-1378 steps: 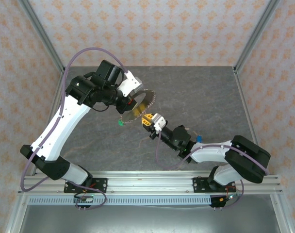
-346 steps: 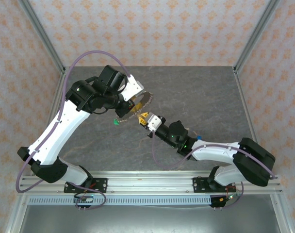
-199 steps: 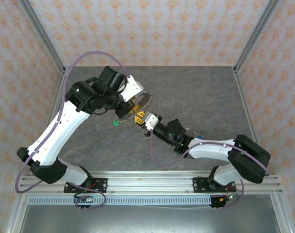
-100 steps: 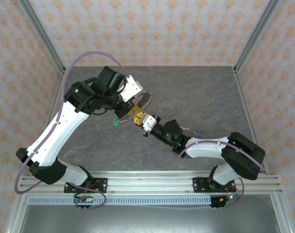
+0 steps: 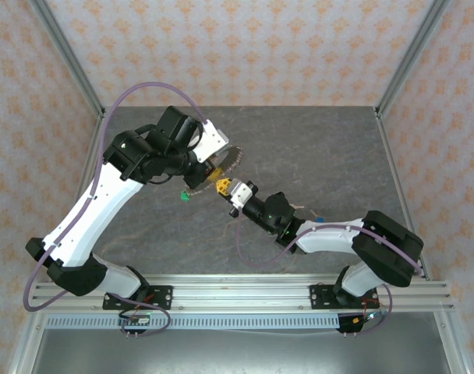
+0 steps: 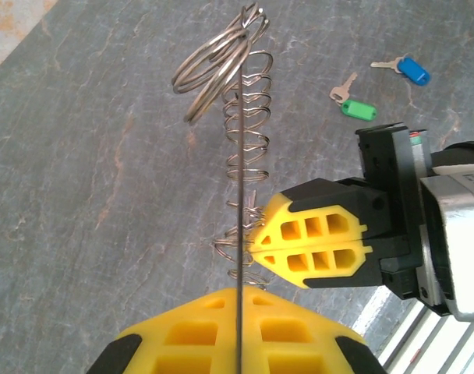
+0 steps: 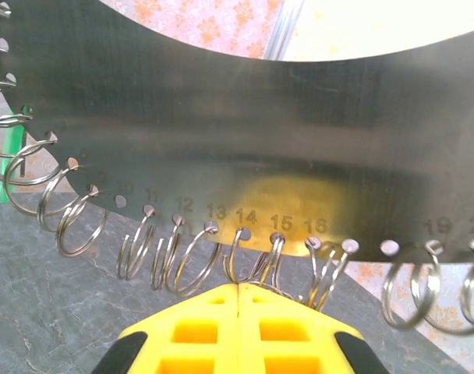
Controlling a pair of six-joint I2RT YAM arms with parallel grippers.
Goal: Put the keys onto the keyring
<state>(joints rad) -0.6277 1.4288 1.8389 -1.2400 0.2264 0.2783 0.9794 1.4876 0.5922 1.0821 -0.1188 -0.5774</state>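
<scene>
The keyring [image 7: 237,140] is a flat metal disc with numbered holes and many small wire rings along its rim. My left gripper [image 6: 241,292] is shut on its edge and holds it edge-on above the table [image 5: 231,160]. My right gripper [image 7: 238,287] is shut, its yellow tips pinching a small ring under hole 14. From the left wrist view its tips [image 6: 256,243] touch the rim low down. Two keys lie on the table: one with a green tag [image 6: 358,109] and one with a blue tag [image 6: 412,70].
The grey stone-pattern table [image 5: 315,148] is bounded by a metal frame and patterned walls. The green tag [image 5: 185,195] lies under the right arm, and the blue tag [image 5: 320,220] lies beside the right forearm. Both arm bases sit on the near rail [image 5: 237,292].
My right gripper has moved up and left to the keyring's rim and its jaws have closed on a small ring. The left arm and the keyring have barely moved.
</scene>
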